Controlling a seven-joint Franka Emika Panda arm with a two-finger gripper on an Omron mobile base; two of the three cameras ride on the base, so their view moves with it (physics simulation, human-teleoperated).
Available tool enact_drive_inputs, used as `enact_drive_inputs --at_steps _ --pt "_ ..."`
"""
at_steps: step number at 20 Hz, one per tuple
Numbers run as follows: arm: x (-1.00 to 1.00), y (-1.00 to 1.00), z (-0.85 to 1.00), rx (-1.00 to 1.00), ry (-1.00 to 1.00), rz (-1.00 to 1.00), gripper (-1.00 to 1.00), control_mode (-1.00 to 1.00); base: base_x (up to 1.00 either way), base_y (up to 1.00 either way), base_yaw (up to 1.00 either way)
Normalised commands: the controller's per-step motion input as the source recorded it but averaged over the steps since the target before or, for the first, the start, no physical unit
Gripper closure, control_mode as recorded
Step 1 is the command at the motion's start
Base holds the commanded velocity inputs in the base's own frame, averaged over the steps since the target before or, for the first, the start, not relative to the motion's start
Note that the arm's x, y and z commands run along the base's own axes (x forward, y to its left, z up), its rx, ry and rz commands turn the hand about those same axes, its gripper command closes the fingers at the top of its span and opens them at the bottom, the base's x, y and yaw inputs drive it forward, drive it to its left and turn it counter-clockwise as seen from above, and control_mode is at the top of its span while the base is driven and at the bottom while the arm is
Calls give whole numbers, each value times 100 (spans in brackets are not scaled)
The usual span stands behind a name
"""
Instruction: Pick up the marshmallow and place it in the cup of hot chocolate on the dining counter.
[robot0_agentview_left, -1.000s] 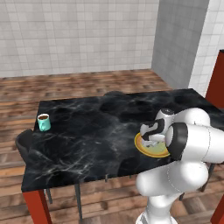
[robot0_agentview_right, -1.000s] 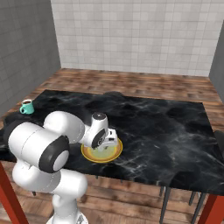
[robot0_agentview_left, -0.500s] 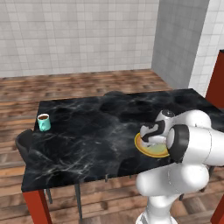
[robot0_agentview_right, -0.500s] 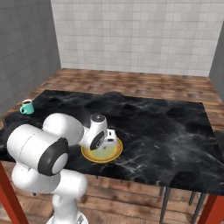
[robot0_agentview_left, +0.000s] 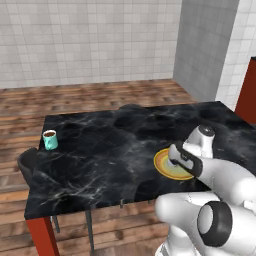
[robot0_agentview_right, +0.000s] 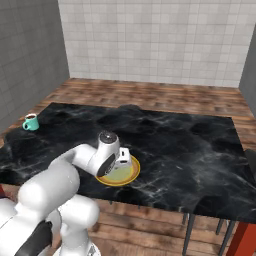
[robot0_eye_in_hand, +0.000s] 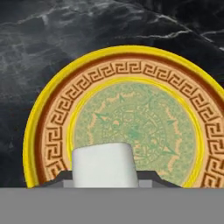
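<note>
Bare dining counter (robot0_agentview_left: 105, 150) (marble top) separates plate (robot0_agentview_left: 165, 167) from cup of hot chocolate (robot0_agentview_left: 49, 139).

dining counter (robot0_agentview_left: 115, 150): black stone-like top with white marble veining, smooth, faint sheen; legs plain matt red.
plate (robot0_eye_in_hand: 57, 118): lies on the dining counter; smooth, looks glazed like ceramic, with a bright yellow rim, a brown key-pattern band and a pale green printed centre.
marshmallow (robot0_eye_in_hand: 103, 164): over the plate's green middle; matt white, soft-looking, smooth sides without any gloss.
cup of hot chocolate (robot0_agentview_left: 49, 140): at the dining counter's far left corner; smooth teal, ceramic-looking, white inside the rim, dark brown liquid surface.
floor (robot0_agentview_right: 165, 97): around the dining counter; brown wooden planks, matt.
walls (robot0_agentview_left: 90, 40): behind the dining counter; pale square tiles, flat finish.
</note>
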Motion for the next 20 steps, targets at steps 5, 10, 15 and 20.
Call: enact_drive_inputs --at_steps 5,10,15,20 --pt "-33 0 98 25 -4 10 100 -100 0 0 0" --pt "-20 0 81 31 -4 24 100 -100 0 0 0" --pt "-3 1 49 19 -24 38 100 -100 0 0 0" --pt "-5 6 33 4 -45 42 100 -100 0 0 0"
